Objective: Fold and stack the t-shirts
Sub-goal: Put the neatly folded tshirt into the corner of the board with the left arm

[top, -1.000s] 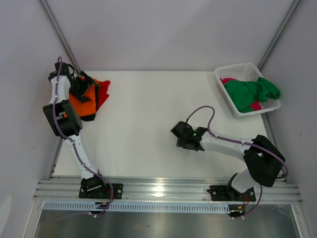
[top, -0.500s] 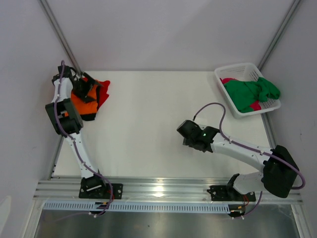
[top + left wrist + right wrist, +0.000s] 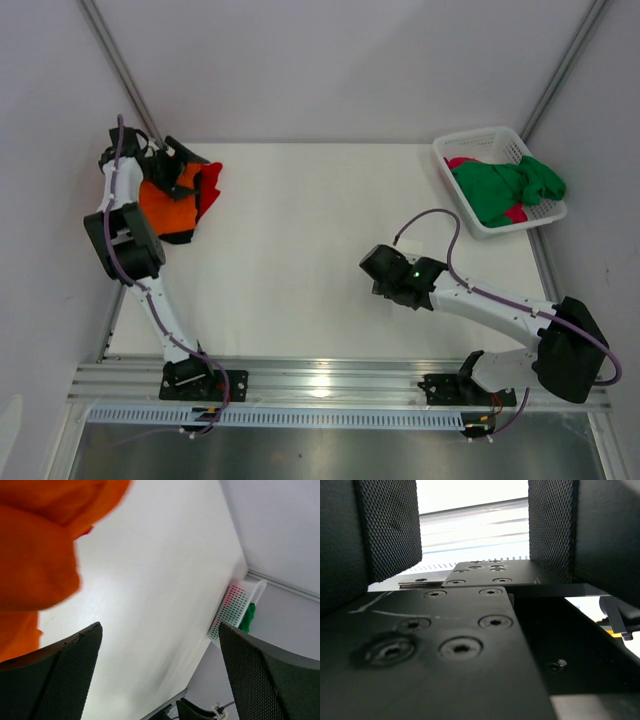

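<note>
The left arm reaches up to the far left corner. The left gripper (image 3: 186, 166) is over the orange t-shirt (image 3: 163, 208), jaws fully apart and empty. The right arm lies low, forearm stretched leftward. The right gripper (image 3: 376, 268) is above the table (image 3: 300, 220), jaws parted and holding nothing. The green t-shirt (image 3: 505, 190) is in the white basket (image 3: 488, 137).
</note>
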Controlling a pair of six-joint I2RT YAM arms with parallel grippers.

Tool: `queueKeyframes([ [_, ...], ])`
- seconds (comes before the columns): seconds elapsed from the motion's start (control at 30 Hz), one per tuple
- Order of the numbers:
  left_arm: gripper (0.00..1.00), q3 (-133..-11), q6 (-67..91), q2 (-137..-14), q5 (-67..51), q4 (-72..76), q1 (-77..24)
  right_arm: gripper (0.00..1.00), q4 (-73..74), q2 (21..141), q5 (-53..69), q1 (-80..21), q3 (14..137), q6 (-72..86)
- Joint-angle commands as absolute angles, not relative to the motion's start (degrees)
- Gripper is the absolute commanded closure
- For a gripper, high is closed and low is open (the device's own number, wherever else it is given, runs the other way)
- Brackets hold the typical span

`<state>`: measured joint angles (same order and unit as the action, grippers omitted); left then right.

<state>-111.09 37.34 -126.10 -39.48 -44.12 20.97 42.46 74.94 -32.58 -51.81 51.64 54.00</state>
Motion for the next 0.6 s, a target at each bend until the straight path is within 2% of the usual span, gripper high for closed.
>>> queueKeyframes([
  [0.0,0.0,-115.31,37.7,-119.09,-44.46,-44.38,20.74,0.41,41.31,74.71,-33.84,-53.0,51.15,55.1],
  [0.2,0.01,-119.96,36.66,-115.59,-44.75,-48.15,20.83,0.41,41.31,75.59,-34.45,-54.84,51.33,56.33],
  [0.57,0.01,-121.47,29.62,-116.98,-10.5,-62.84,21.27,0.41,41.66,75.41,-35.16,-55.9,50.71,57.66],
])
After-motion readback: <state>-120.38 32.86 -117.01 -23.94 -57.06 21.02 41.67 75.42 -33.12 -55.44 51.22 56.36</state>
